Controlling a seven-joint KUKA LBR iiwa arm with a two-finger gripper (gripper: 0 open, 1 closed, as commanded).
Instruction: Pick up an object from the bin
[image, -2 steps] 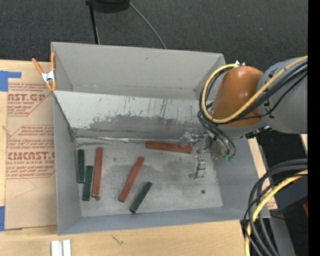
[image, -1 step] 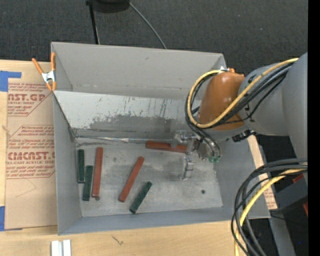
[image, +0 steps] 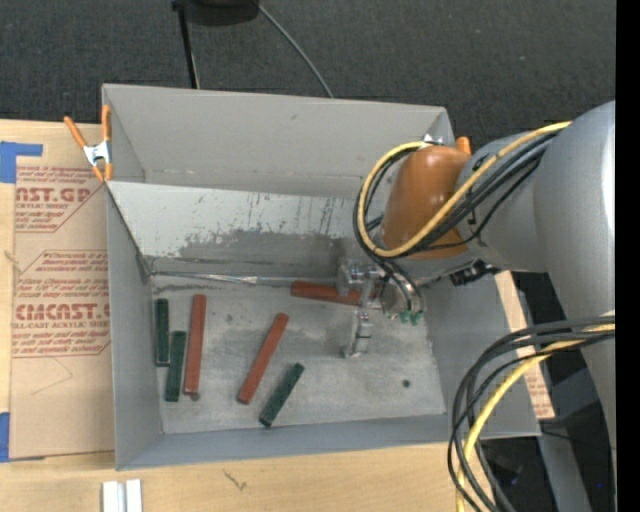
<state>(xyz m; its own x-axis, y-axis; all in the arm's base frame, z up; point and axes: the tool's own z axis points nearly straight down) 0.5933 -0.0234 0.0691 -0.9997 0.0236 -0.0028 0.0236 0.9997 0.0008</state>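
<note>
My gripper (image: 361, 312) hangs low over the right half of the bin, near the back wall's foot. A short red bar (image: 318, 292) lies flat just to its left. The bar's right end runs up to the gripper's body and is hidden there. Whether the bar is gripped cannot be made out. A longer red bar (image: 263, 357) lies slanted in the middle of the floor, left of and nearer than the gripper. A dark green bar (image: 281, 393) lies slanted by the front wall.
At the left side lie an upright red bar (image: 194, 345) and two dark green bars (image: 161, 331), (image: 175, 366) side by side. The arm with its orange cover and yellow cables overhangs the bin's right rim. The sloped back wall stands close behind the gripper.
</note>
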